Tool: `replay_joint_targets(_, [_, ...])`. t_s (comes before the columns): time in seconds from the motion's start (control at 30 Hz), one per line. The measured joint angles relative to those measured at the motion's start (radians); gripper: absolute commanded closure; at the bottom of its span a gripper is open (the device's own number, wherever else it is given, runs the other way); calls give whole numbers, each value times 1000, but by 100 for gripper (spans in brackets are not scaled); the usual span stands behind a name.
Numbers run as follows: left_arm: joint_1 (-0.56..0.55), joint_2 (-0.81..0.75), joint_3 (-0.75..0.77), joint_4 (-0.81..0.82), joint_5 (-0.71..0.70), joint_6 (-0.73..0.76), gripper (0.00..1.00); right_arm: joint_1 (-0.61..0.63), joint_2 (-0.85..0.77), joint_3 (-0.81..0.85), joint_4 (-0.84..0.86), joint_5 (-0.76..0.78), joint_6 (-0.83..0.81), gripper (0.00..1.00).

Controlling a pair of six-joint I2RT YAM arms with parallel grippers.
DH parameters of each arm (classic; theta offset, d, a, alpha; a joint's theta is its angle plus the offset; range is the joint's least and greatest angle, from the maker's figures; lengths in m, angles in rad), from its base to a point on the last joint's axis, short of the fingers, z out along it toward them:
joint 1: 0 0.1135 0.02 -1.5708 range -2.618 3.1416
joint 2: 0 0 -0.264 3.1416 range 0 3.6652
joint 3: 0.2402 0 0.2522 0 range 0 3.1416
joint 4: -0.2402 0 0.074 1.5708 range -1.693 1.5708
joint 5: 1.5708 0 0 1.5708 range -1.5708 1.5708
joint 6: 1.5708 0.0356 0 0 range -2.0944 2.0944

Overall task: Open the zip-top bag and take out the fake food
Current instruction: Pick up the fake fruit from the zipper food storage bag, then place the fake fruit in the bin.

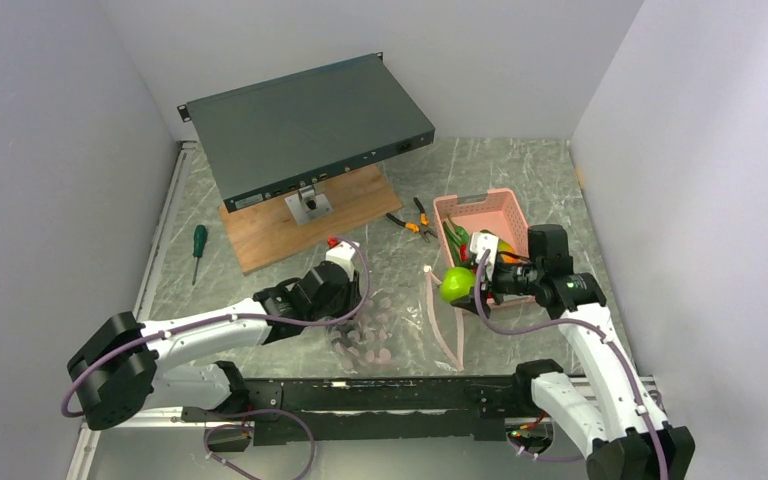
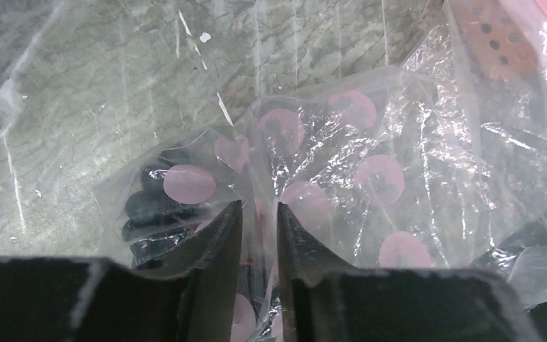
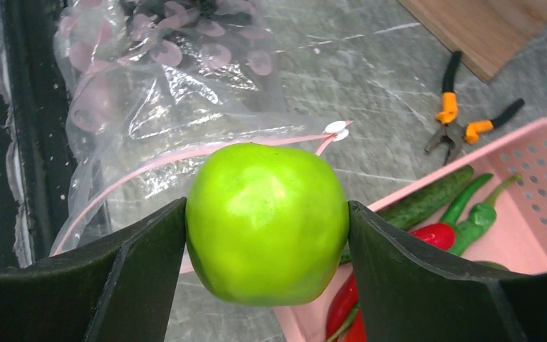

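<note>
R gripper (image 3: 267, 239) clamps green apple (image 3: 263, 206) btwn both fingers, jaws spread as wide as the fruit, just beside the near-left corner of the pink basket (image 3: 534, 178). L gripper (image 2: 260, 221) is nearly closed, opening around a fold of the zip-top bag (image 2: 370, 171), only a thin gap w/ plastic in it. The bag, clear w/ pink dots, lies crumpled on the marble-look table (image 1: 520, 165) in front of the arms' bases, its pink zip edge (image 1: 445, 325) stretched toward R arm. Dark purple grapes (image 2: 153, 214) sit inside the bag, left of L fingers. In the basket: cucumber (image 3: 427, 199), green chili (image 3: 481, 214), red chili (image 3: 434, 235). Orange-handled pliers (image 1: 408, 220) lie just left of basket. Farther back, a dark rack unit (image 1: 310, 125) rests tilted over a wooden board (image 1: 350, 205); green-handled screwdriver (image 1: 198, 245) at far left.
</note>
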Motion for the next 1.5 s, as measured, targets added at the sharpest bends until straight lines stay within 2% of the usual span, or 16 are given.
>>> replay_joint_targets(0.23, [5,-1,4,1,0,0,41,-80,-10,0,88,51,123,92])
replay_joint_targets(0.37, [6,-26,4,-2,-1,-3,27,-119,-9,-11,189,137,237,91])
replay_joint_targets(0.5, [6,-100,4,-5,-7,-5,17,-144,-5,-51,323,262,373,88])
replay_joint_targets(0.67, [6,-219,-23,6,-22,-11,11,-151,17,-132,494,469,549,86])
replay_joint_targets(0.83, [6,-320,-80,3,-25,-21,1,-151,81,-154,601,618,658,81])
replay_joint_targets(1.07, [6,-465,-181,-18,-26,-66,0,-151,201,-144,706,726,696,75])
replay_joint_targets(1.2, [10,-575,-240,-55,-27,-101,0,-153,340,-63,727,759,735,71])
replay_joint_targets(1.3, [11,-652,-273,-83,-30,-127,0,-156,428,-5,758,776,759,62])
replay_joint_targets(1.43, [13,-747,-323,-103,-29,-166,0,-190,495,17,787,786,764,26])
replay_joint_targets(1.5, [13,-774,-348,-105,-28,-182,0,-206,512,17,787,785,765,17])
